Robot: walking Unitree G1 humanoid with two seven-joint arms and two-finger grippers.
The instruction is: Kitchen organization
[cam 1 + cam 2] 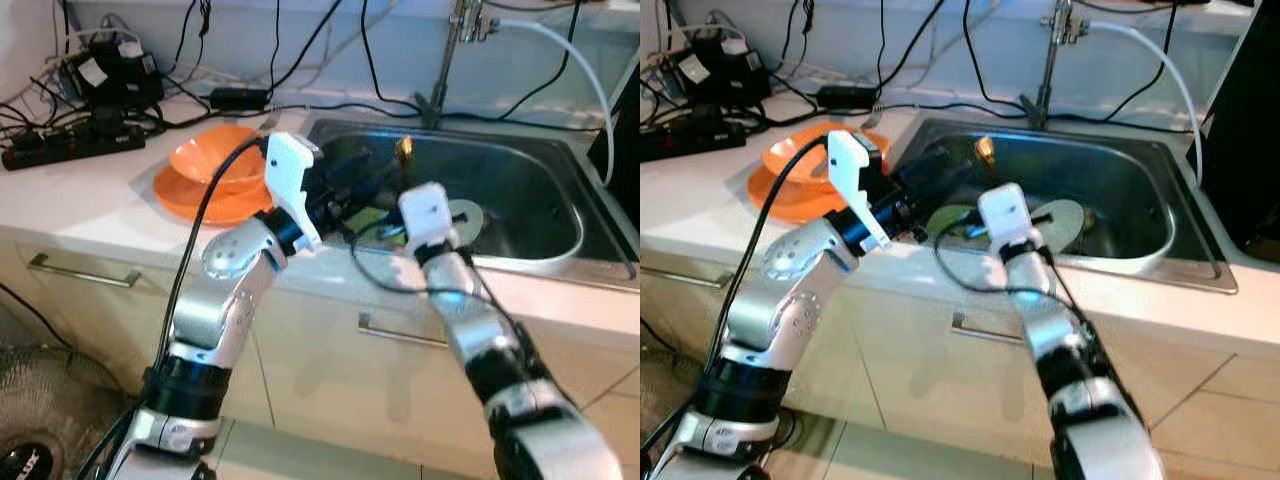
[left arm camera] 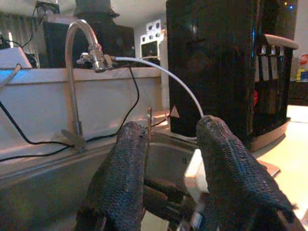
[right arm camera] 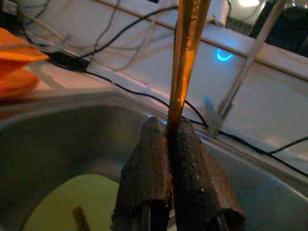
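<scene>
Reaching over the front rim of the steel sink (image 1: 545, 262) at the centre of the head views, both arms work above the basin. The right gripper (image 3: 173, 137) is closed tight on a slim amber-coloured utensil (image 3: 185, 57), pinching its lower end so the shaft stands nearly upright, its tip catching the light in the middle of the frame (image 1: 404, 150); I judge that it is a chopstick or a thin handle, held vertically so it can be lifted out of the basin without snagging on the wall. The left gripper (image 2: 171, 159) hangs just beside it over the sink's left part with its fingers parted and nothing between them, probably ready to take the utensil or steady what lies below. Under the grippers, a pale green plate (image 1: 950, 218) and a grey plate (image 1: 1065, 222) lie on the sink bottom, waiting to be sorted. On the tabletop (image 1: 70, 200) toward the upper left of the frame, an orange bowl (image 1: 215, 158) sits on an orange plate (image 1: 200, 200), likely the place for cleared dishes. The tap (image 1: 445, 60) rises at the top centre with a white hose (image 1: 585, 70) running right, and black cables (image 1: 250, 100) and a power strip (image 1: 70, 148) crowd the back of the tabletop, well apart from the grippers.
</scene>
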